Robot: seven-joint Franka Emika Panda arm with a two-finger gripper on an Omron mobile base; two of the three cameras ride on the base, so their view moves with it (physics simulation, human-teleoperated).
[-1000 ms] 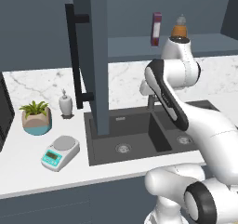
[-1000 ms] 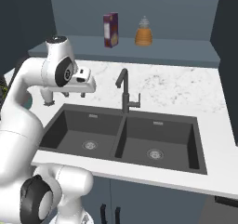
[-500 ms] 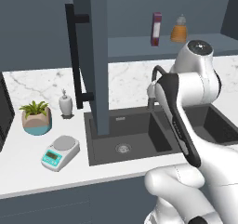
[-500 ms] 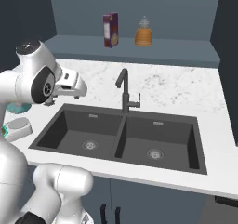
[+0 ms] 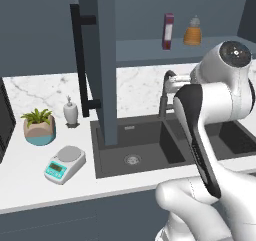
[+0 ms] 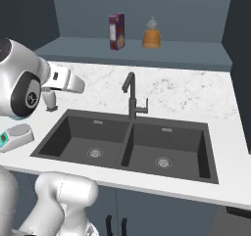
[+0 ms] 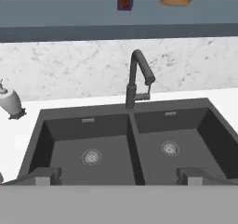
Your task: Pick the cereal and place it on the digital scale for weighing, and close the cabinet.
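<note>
In a rendered kitchen, we see the cereal [image 6: 116,31] standing upright on the inner shelf of the cabinet [image 5: 102,60], its long axis vertical. In the right base view its purple front faces to the right of the picture; in the left base view it presents its narrow reddish-pink side [image 5: 168,31]. Just beside it on the same shelf, apart from it, stands an orange bottle [image 6: 151,33] with a pale cap.

The cabinet door hangs wide open, edge-on to the left base camera, its long black bar handle [image 5: 80,60] running vertically.

We find the gripper [image 7: 119,175] well below the shelf, over the near edge of the double sink [image 7: 128,141], its two dark fingertips [image 7: 44,175] standing far apart with nothing between them. The hand view looks across the black basin and the dark faucet [image 7: 137,79] toward the shelf, where the lower end of the cereal shows at the top edge.

The digital scale [image 5: 64,164] lies flat on the white marble counter [image 5: 30,185] to the left of the sink, its round grey plate bare and its teal display toward the counter's front edge. Behind it sit a potted plant [image 5: 39,126] and a soap dispenser [image 5: 71,112].
</note>
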